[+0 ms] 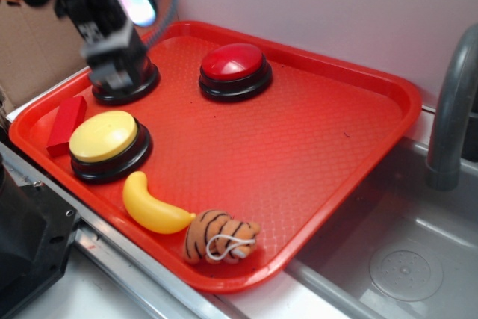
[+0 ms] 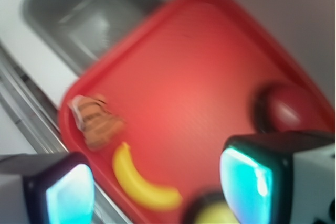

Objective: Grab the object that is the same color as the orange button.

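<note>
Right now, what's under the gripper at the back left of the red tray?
A round black button base sits on the red plastic tray under the gripper. The gripper covers its dome, so the colour can't be seen.

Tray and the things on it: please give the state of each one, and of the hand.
Plush tiger: lying on its side, ungrasped.
Banana: lying flat, tip touching the tiger.
Yellow button: not pressed.
Red button: not pressed.
Red block: lying beside the yellow button.
Hand: open, empty, over the far-left button.

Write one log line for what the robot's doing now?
gripper: open, empty | over back-left button base | plush tiger: untouched, tray front edge, beside banana
</note>
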### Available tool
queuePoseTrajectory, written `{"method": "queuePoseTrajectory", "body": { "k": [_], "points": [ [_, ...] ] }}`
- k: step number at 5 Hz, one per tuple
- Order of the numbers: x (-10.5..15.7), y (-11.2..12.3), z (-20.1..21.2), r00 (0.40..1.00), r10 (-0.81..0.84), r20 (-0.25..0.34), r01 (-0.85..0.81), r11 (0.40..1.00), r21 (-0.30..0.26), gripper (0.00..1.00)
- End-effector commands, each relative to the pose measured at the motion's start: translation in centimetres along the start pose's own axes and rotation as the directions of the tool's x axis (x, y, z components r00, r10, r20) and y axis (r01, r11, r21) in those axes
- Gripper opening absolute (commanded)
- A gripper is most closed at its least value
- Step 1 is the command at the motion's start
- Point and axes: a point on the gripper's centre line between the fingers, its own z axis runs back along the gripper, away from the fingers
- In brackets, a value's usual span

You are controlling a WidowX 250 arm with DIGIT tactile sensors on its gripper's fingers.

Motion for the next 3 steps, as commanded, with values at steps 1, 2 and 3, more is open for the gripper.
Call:
{"method": "queuePoseTrajectory", "body": {
  "k": [1,2,3],
  "points": [
    [1.3,-4.0,-5.1,0.926,-0.37,0.081,0.376,0.923,-0.08,1.0],
    [1.4,-5.2,-6.8,0.89,-0.448,0.09,0.455,0.886,-0.088,1.0],
    [1.4,-5.6,-8.6,0.877,-0.474,0.073,0.48,0.869,-0.117,1.0]
  ]
}}
